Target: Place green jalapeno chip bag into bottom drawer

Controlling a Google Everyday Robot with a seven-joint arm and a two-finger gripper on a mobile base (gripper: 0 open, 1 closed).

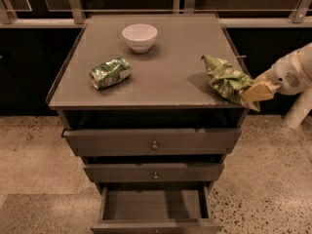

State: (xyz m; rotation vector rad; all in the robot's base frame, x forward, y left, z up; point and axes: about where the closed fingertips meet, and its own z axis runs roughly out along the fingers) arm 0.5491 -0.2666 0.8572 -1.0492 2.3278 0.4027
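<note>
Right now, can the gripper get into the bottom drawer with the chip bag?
Probably yes: the gripper holds the chip bag at the cabinet top's front corner, and the bottom drawer is pulled out beyond both upper drawers.

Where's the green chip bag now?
In the camera view, the chip bag is at the front right corner of the cabinet top, held by the end effector.

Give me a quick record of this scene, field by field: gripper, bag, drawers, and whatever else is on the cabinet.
green jalapeno chip bag: held at the right front corner of the cabinet top
gripper: at that corner, jaws shut on the bag
bottom drawer: pulled open
crushed can: on its side, left part of the top
white bowl: upright, at the back
</note>
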